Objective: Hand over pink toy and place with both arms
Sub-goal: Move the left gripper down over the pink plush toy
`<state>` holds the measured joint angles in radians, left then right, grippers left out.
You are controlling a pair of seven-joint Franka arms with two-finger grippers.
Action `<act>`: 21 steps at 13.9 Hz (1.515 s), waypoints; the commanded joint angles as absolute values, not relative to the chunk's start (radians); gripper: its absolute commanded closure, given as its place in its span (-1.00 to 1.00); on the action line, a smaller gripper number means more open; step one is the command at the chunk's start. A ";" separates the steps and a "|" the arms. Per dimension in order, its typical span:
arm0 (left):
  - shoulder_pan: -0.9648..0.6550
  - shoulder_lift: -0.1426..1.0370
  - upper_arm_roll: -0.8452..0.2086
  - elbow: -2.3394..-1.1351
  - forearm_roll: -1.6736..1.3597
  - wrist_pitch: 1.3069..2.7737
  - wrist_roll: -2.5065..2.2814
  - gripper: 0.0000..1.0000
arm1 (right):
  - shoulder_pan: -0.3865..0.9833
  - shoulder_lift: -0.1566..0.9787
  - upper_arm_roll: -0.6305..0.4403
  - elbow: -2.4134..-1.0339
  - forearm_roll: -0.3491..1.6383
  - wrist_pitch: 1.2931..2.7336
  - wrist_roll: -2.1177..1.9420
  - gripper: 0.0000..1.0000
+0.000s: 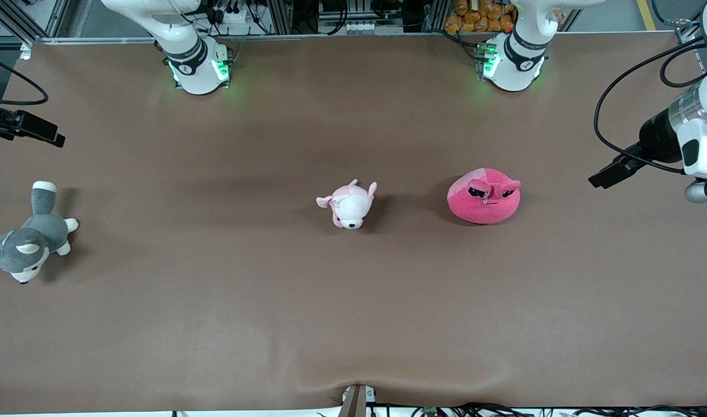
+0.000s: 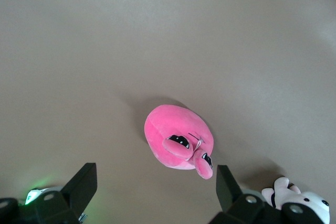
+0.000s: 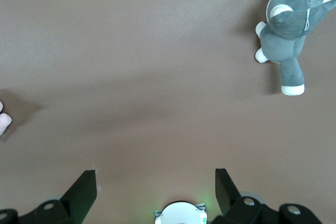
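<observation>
The pink toy (image 1: 484, 200) is a round hot-pink plush with two ears and dark eyes. It lies on the brown table toward the left arm's end. In the left wrist view the pink toy (image 2: 178, 142) lies just ahead of the fingertips, not between them. My left gripper (image 1: 611, 169) hangs in the air at the left arm's end of the table, apart from the toy; it (image 2: 156, 187) is open and empty. My right gripper (image 1: 46, 136) hangs in the air at the right arm's end of the table; it (image 3: 156, 187) is open and empty over bare table.
A pale pink-and-white plush animal (image 1: 349, 205) lies mid-table, beside the pink toy; part of it shows in the left wrist view (image 2: 294, 200). A grey-and-white plush dog (image 1: 29, 243) lies at the right arm's end; it shows in the right wrist view (image 3: 289, 30). The arm bases (image 1: 200, 66) stand along the table's edge farthest from the front camera.
</observation>
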<state>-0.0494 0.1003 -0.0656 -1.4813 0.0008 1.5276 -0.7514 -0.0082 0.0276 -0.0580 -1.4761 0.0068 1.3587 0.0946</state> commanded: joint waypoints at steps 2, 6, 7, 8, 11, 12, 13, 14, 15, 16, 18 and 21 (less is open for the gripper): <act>-0.058 0.123 -0.071 -1.443 0.025 1.519 -0.781 -1.00 | -0.003 0.018 -0.058 -1.471 0.003 1.347 0.109 -1.00; -0.064 0.193 -0.071 -1.457 0.040 1.522 -0.815 -1.00 | -0.003 0.018 -0.058 -1.471 0.003 1.347 0.109 -1.00; -0.067 0.204 -0.075 -1.463 0.035 1.520 -0.819 -1.00 | -0.003 0.018 -0.058 -1.471 0.003 1.347 0.109 -1.00; -0.077 0.204 -0.078 -1.480 0.031 1.520 -0.871 -1.00 | -0.003 0.018 -0.058 -1.471 0.003 1.347 0.109 -1.00; -0.112 0.164 -0.100 -1.520 0.008 1.506 -1.170 -1.00 | -0.003 0.018 -0.058 -1.471 0.003 1.347 0.109 -1.00; -0.112 0.158 -0.110 -1.522 -0.014 1.508 -1.231 -1.00 | -0.003 0.018 -0.058 -1.471 0.003 1.347 0.109 -1.00; -0.113 0.166 -0.110 -1.523 -0.053 1.512 -1.318 -1.00 | -0.003 0.018 -0.058 -1.471 0.003 1.347 0.109 -1.00; -0.118 0.179 -0.113 -1.534 -0.069 1.525 -1.430 -1.00 | -0.003 0.018 -0.058 -1.471 0.003 1.347 0.109 -1.00; -0.123 0.189 -0.126 -1.558 -0.071 1.555 -1.533 -1.00 | -0.003 0.018 -0.058 -1.471 0.002 1.347 0.109 -1.00; -0.123 0.187 -0.147 -1.596 -0.074 1.596 -1.607 -1.00 | -0.003 0.018 -0.058 -1.471 0.002 1.347 0.109 -1.00; -0.120 0.167 -0.167 -1.685 -0.086 1.664 -1.737 -1.00 | -0.003 0.018 -0.058 -1.471 0.002 1.347 0.109 -1.00; -0.079 0.111 -0.166 -1.837 -0.089 1.693 -1.770 -1.00 | -0.006 0.018 -0.060 -1.468 0.000 1.348 0.109 -1.00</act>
